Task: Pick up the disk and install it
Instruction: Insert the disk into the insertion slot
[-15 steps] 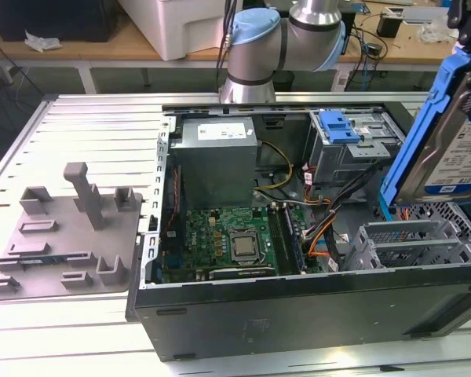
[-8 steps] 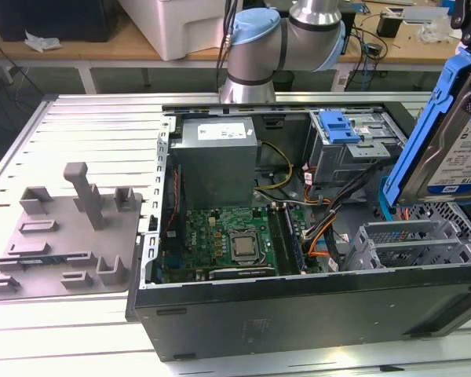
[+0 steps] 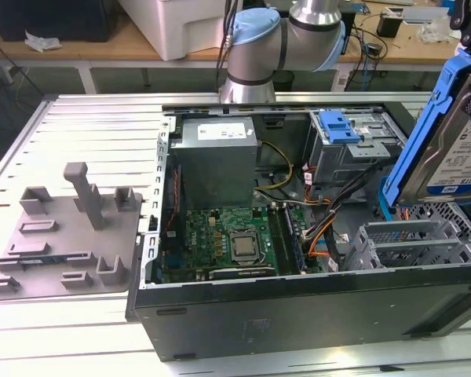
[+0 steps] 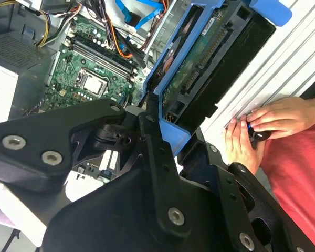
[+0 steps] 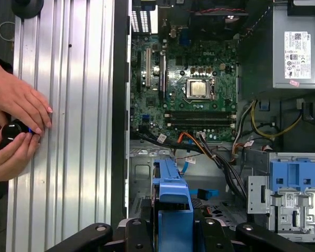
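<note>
arm: UR arm (image 3: 286,35), grey links with light-blue joint caps; joints stand at the top centre of the exterior view.
gripper: black linkage gripper (image 4: 173,131), seen from behind in both wrist views (image 5: 173,231).
jaws: closed on the disk (image 3: 447,157), one on each side of its blue frame.
fingers: black linked fingers (image 4: 152,152) pressed against the frame edges; bolted pivots visible.
pose: gripper high at the exterior view's right edge, with the disk held steeply tilted.
</note>
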Motion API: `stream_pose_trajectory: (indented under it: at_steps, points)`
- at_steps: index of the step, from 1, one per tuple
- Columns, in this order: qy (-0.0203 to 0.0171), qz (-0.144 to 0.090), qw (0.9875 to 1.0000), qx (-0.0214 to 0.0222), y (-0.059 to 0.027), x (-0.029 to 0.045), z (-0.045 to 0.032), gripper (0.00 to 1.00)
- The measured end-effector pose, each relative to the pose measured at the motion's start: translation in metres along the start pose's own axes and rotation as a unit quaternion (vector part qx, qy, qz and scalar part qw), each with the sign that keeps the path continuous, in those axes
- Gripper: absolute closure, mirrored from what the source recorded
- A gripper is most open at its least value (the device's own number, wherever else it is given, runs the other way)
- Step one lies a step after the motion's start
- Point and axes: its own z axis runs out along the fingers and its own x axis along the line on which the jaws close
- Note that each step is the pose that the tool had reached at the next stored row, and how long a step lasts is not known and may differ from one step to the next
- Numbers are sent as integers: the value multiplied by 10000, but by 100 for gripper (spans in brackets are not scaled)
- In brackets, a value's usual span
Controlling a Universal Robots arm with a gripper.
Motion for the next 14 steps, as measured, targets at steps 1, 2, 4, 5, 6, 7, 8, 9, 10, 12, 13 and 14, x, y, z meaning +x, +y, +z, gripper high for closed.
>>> stream_pose_trajectory:
  at_steps: [1, 2, 4, 5, 6, 7, 8, 9, 10, 12, 13, 14]
  points:
    - [1, 0, 10000, 0, 0, -2, 0, 63]
    - [0, 0, 10000, 0, 0, -6, 0, 63]
    - [1, 0, 10000, 0, -1, -24, 3, 63]
    - [1, 0, 10000, 0, -1, -31, 5, 63]
    - [0, 0, 10000, 0, -1, -34, 8, 63]
    - [0, 0, 10000, 0, -1, -36, 13, 63]
    - [0, -1, 10000, 0, -2, -37, 16, 63]
    - [0, -2, 10000, 0, -2, -38, 21, 63]
    - [0, -2, 10000, 0, -2, -40, 26, 63]
    - [1, -4, 10000, 0, -2, -43, 36, 63]
    - [1, -5, 10000, 0, -3, -44, 40, 63]
    - [0, -6, 10000, 0, -3, -46, 46, 63]
